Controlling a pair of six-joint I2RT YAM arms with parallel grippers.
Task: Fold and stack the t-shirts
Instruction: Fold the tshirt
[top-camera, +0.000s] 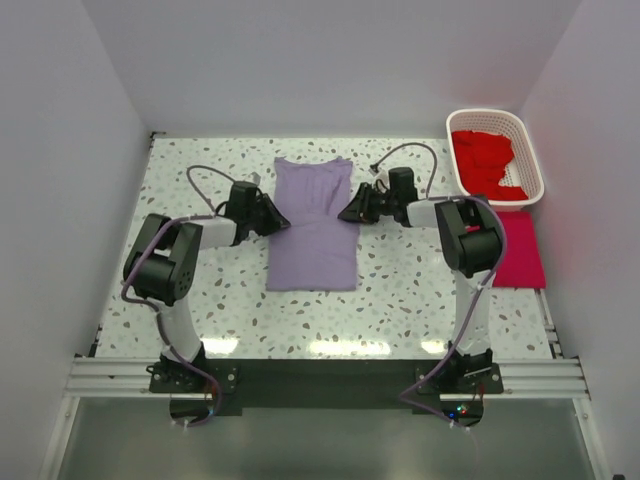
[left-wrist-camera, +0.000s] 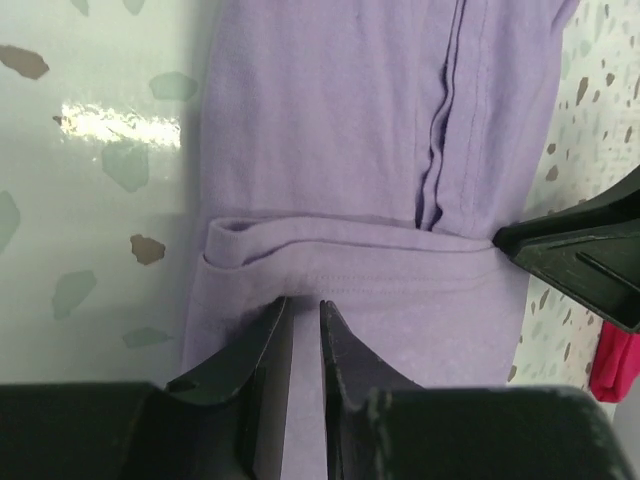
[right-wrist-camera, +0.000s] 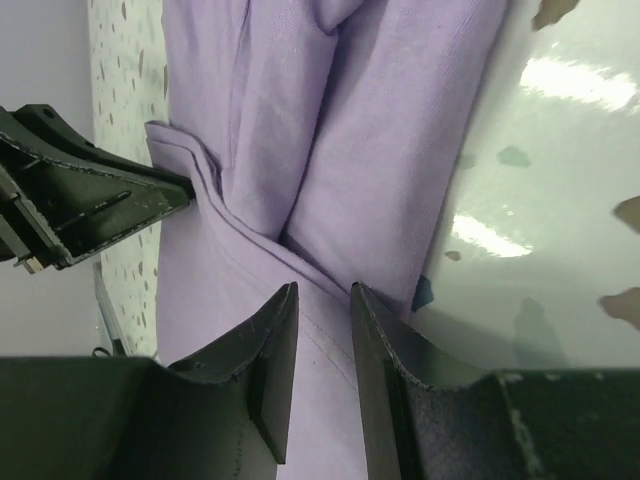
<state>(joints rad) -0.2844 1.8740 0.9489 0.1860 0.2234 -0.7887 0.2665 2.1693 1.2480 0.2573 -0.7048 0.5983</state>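
**Lavender t-shirt** (top-camera: 314, 225), sleeves turned in, laid as a long strip at the middle of the tabletop (top-camera: 400, 290). The left tool (left-wrist-camera: 305, 305) and right tool (right-wrist-camera: 322, 292) are set at its opposite side edges, jaws a narrow slit apart over cloth; whether a layer is pinched cannot be told. Risk: if only the top layer is caught, or one side slips, the fold would be dragged askew. Red t-shirts (top-camera: 485, 160) lie in the basket (top-camera: 487, 114), a crimson-pink t-shirt (top-camera: 520, 255) just beside it.
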